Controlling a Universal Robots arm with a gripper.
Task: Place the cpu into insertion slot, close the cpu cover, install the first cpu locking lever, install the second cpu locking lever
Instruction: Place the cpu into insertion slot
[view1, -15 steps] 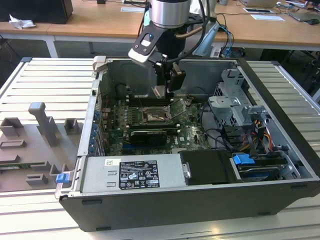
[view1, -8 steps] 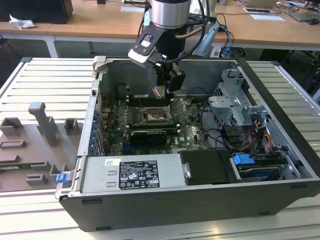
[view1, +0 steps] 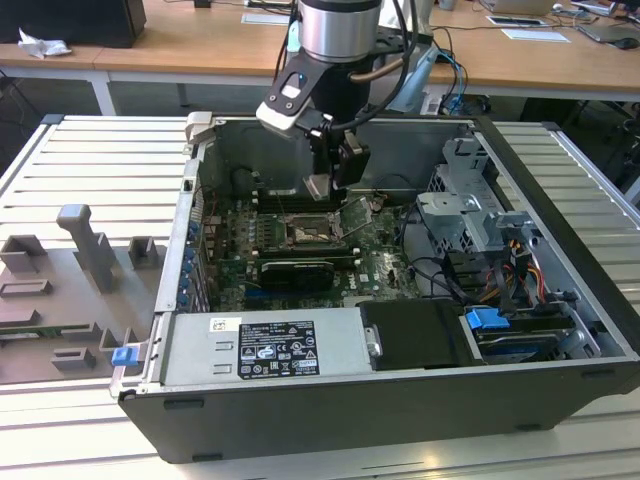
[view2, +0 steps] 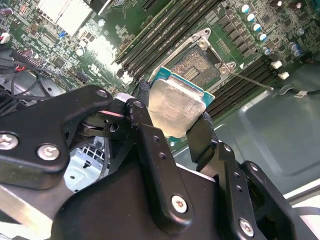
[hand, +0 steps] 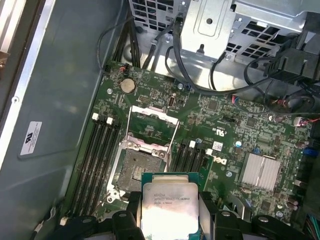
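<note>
One gripper (view2: 172, 114) on the robot arm hangs inside an open computer case (view1: 560, 300). Its two black fingers (view2: 150, 142) are closed onto opposite edges of the cpu (view2: 176, 105), so the gap between them is no wider than the chip itself. The cpu's pale metal face and green border show between the fingers in both wrist views. It is held in the air over the green motherboard (hand: 220, 125) and is not seated.

The insertion slot (hand: 137, 167) lies bare on the board close beneath the chip, its dark centre exposed inside a thin silver rim. The cpu cover (hand: 152, 122) stands swung open on the far side of the slot from the gripper, with its cut-out middle framing the board behind it. Long black memory slots (hand: 97, 160) flank the socket on both sides.

In the exterior view the arm reaches down from above into the middle of the case. A power supply (view1: 260, 345) sits along the near wall and a metal drive cage (view1: 470, 200) stands towards the exterior view's right. The case rests on a ribbed grey table (view1: 90, 150).
</note>
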